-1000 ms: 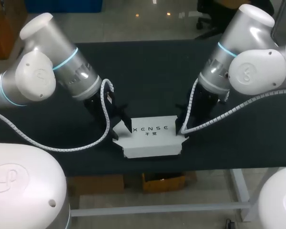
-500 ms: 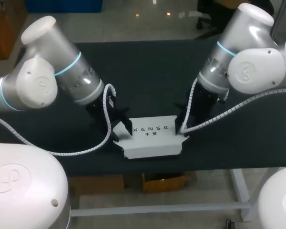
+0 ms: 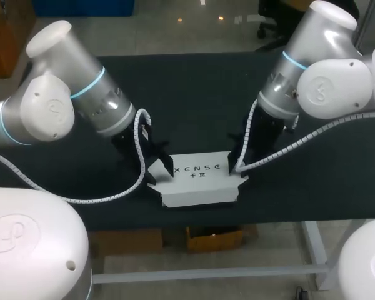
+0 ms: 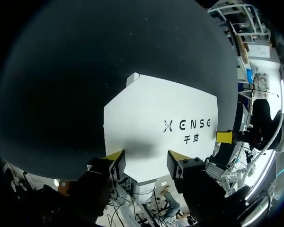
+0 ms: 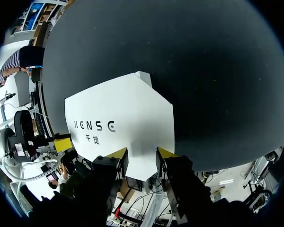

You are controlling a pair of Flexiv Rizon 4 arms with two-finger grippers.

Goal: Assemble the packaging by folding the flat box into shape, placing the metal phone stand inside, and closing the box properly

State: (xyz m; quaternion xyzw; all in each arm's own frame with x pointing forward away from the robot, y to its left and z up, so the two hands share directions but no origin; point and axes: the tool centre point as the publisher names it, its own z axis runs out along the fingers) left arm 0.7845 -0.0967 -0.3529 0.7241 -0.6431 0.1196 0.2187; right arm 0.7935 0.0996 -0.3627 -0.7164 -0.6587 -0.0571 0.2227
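The left arm [image 3: 81, 94] entered from the left side and slanted down and inward, wrist bent low. The left gripper [image 3: 157, 164] pointed downward, and its yellow-tipped fingers [image 4: 114, 157] stood apart. The right arm [image 3: 306, 75] mirrored it from the right side. The right gripper [image 3: 240, 161] was equally low, its fingers [image 5: 117, 154] also parted. The two grippers faced each other, apart.

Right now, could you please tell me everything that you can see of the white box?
The white box looks like thin cardboard, with dark print on its upper face and small flaps at its ends. It stands raised, mostly folded into shape, near the front edge of the black table. The left tool stands at its left end and the right tool at its right end. Each is open with an end flap between its tips; contact cannot be told.
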